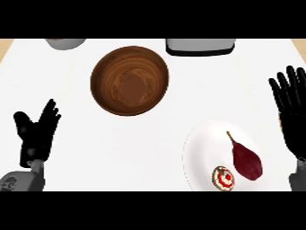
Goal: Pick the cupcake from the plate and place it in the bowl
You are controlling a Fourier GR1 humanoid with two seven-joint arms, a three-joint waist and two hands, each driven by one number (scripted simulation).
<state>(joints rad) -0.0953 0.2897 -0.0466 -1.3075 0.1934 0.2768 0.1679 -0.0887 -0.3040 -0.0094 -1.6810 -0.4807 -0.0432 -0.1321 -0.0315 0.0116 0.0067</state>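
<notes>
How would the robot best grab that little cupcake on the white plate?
Probably from above with the right hand, fingers and thumb closing on the cupcake round its sides. It sits upright at the plate near edge, and the dark red item lies close beside it, crowding one side.

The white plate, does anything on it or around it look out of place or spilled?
Nothing is spilled or damaged. The white plate holds the cupcake at its near edge and a dark red, long-stemmed item beside it. The wooden bowl holds nothing yet. Both hands, left and right, are open, holding nothing.
</notes>
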